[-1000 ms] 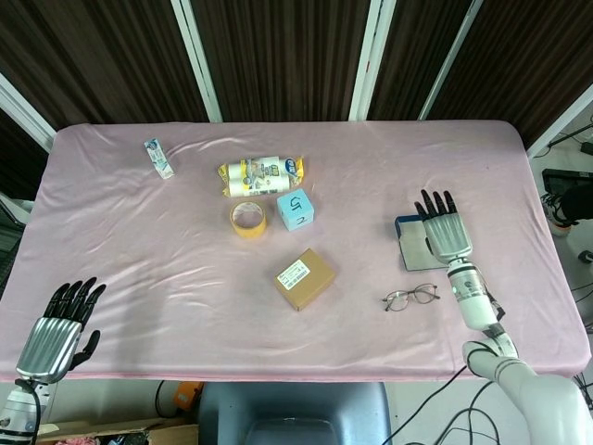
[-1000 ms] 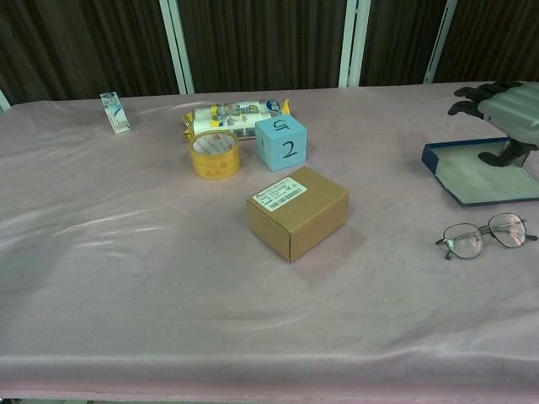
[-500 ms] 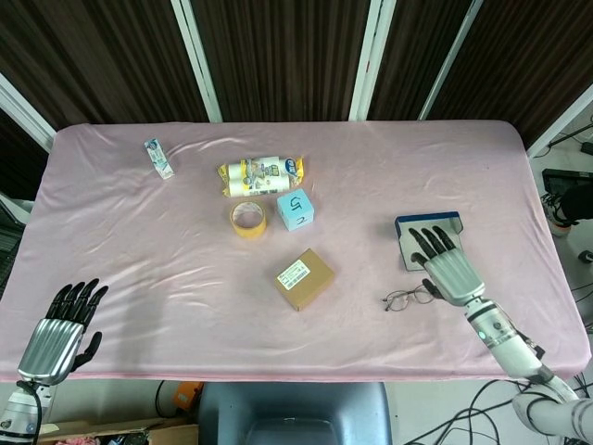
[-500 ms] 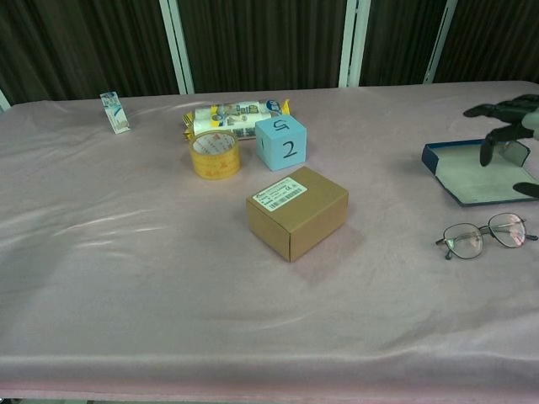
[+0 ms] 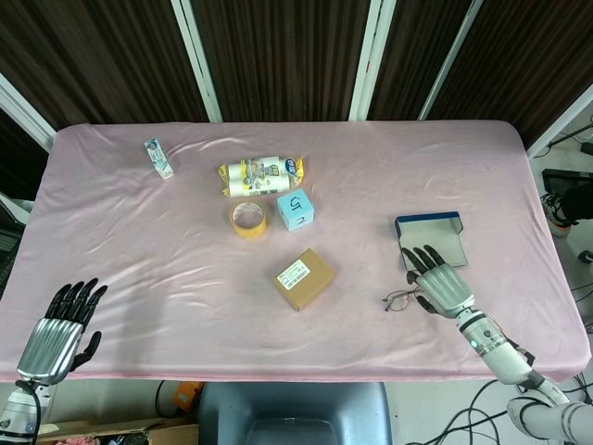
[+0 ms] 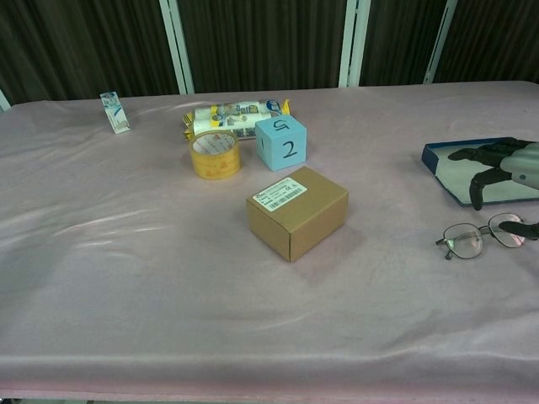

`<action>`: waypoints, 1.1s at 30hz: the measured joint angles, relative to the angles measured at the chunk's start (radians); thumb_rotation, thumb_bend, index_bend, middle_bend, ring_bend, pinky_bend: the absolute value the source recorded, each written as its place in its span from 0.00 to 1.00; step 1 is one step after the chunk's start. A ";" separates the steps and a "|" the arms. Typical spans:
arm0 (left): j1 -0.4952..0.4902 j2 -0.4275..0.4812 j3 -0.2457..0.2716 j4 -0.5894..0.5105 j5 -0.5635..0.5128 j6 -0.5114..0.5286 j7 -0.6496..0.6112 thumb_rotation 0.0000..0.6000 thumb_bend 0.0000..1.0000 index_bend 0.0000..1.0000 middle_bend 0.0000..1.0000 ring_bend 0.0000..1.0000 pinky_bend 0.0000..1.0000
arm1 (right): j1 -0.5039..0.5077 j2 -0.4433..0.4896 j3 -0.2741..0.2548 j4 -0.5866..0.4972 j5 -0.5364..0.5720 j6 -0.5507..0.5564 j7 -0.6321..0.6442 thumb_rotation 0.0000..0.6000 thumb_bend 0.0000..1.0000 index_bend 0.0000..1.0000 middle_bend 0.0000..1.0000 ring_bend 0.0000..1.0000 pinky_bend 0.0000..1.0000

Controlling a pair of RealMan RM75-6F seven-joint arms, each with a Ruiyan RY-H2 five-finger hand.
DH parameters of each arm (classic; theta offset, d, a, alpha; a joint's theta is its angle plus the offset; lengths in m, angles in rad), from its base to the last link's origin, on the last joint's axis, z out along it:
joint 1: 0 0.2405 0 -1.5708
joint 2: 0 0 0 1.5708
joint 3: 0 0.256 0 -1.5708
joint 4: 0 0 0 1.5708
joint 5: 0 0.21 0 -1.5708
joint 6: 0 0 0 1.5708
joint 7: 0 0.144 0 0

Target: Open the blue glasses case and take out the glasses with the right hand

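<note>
Hovering over the glasses, the right hand holds nothing, fingers spread. Blue cube reads "5" and "2". Left hand sits open-fingered at the table edge.

Bright, even overhead light — soft shadows, sharp focus, no glare.

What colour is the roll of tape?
Yellow. The roll of tape shows best in the chest view.

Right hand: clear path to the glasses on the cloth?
Probably yes. The right hand hovers open right beside the glasses, which lie in the open outside the case; nothing lies between them.
</note>
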 measured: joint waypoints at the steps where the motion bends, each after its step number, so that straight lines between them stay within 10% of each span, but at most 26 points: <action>1: 0.001 0.001 0.000 0.000 0.000 0.002 -0.002 1.00 0.42 0.00 0.00 0.00 0.08 | 0.002 -0.007 -0.001 0.008 -0.001 -0.005 0.003 1.00 0.49 0.55 0.01 0.00 0.00; 33: 0.005 0.007 -0.002 0.001 0.002 0.012 -0.017 1.00 0.42 0.00 0.00 0.00 0.08 | 0.017 -0.064 -0.015 0.085 -0.013 -0.048 0.027 1.00 0.55 0.64 0.03 0.00 0.00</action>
